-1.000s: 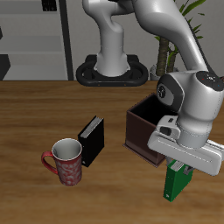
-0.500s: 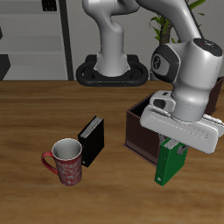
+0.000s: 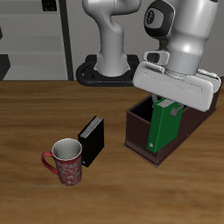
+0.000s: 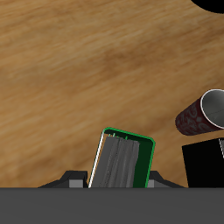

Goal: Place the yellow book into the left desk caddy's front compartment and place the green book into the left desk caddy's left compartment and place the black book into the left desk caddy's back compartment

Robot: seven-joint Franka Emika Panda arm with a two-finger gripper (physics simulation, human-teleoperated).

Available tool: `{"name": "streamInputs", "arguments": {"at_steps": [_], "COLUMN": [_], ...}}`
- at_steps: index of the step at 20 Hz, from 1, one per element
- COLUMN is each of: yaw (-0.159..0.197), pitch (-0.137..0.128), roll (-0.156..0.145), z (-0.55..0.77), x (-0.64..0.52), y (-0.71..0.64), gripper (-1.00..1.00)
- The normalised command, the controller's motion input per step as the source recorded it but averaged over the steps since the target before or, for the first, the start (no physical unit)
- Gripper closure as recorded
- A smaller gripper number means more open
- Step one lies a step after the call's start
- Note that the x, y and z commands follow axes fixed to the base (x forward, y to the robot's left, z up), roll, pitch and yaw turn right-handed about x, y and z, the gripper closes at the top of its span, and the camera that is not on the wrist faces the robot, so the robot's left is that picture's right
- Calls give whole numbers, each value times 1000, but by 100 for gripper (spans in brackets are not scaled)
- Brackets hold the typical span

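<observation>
Gripper (image 3: 166, 105) clamps the green book (image 3: 159, 127) by its top edge, book hanging upright w/ lower end in front of the left desk caddy (image 3: 138, 131), off the table (image 3: 35, 114). Black book (image 3: 92, 140) stands on the wood beside a red mug (image 3: 66, 162), apart from caddy. Wrist view: green book (image 4: 122, 161) between fingers, mug (image 4: 203, 114) & black book (image 4: 208, 164) nearby.

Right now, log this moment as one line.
hand: shut on green book | lifted in front of left desk caddy | black book: on table beside mug
</observation>
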Motion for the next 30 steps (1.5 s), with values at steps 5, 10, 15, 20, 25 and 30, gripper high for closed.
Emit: {"name": "streamInputs", "arguments": {"at_steps": [5, 10, 15, 20, 25, 30], "yaw": [1, -46, 48, -45, -82, -12], "pitch": [-44, -7, -71, -110, -50, -31], "roll": [-25, -26, 18, 25, 14, 18], "z": [615, 319, 228, 369, 106, -96], "x": [-543, -543, -736, -916, -600, -423], "y": [-205, -157, 140, 203, 86, 242], "gripper": [100, 100, 100, 100, 100, 100]}}
